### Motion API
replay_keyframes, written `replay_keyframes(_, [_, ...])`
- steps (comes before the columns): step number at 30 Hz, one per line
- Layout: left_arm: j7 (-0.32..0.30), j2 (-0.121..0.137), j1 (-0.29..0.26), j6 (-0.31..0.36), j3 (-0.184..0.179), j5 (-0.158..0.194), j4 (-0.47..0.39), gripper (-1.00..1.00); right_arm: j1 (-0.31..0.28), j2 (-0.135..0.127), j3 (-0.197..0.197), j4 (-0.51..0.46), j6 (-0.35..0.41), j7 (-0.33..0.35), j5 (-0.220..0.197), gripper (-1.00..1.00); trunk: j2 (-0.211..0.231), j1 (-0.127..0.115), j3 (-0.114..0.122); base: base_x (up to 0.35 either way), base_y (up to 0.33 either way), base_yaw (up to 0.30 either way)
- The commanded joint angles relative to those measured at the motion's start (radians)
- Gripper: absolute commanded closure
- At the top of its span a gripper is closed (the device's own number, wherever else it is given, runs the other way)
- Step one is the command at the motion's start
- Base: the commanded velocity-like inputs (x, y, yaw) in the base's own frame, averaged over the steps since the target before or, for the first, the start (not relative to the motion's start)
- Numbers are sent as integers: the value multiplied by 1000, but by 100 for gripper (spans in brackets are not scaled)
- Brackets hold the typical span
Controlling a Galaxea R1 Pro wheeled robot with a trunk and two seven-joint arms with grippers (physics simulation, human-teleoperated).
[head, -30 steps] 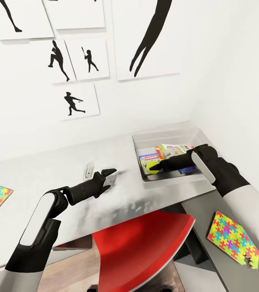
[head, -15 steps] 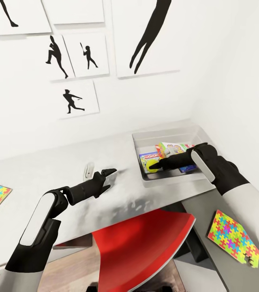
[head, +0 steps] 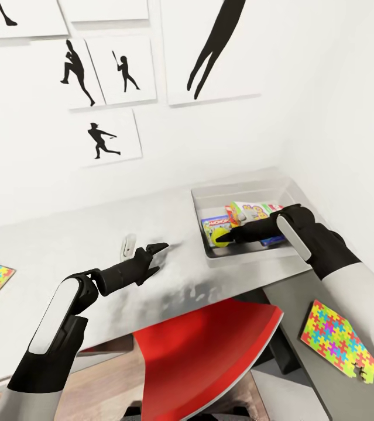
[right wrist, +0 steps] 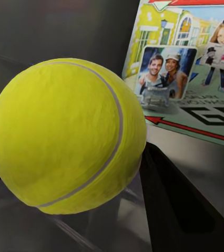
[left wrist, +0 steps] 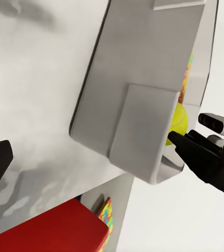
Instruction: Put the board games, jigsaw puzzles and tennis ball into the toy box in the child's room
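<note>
The tennis ball (head: 220, 236) is being gripped by the right tool (head: 224, 237), directly above the floor of the toy box (head: 250, 193) on the table (head: 46, 245), beside a board game (right wrist: 196, 68); release downward is judged sufficient. The left tool (head: 154, 255) is being held spread, carrying nothing.

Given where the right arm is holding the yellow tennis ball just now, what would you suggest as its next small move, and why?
Probably open the right gripper and let go. Its fingers hold the yellow tennis ball inside the walls of the grey rectangular toy box, low beside the colourful board game boxes, so it should drop into the box. The left gripper hovers idle over the grey table.
</note>
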Motion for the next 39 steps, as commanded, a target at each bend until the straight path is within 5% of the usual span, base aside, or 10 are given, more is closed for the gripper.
replay_keyframes(1, [10,1,-1,-1,-1,11,-1,-100,-1,-1,2,0,3,5,3,100,-2,0,-3,0,0,0])
replay_keyframes(39, [10,1,-1,-1,-1,11,-1,-100,-5,-1,1,1,3,5,3,100,-2,0,-45,0,0,0])
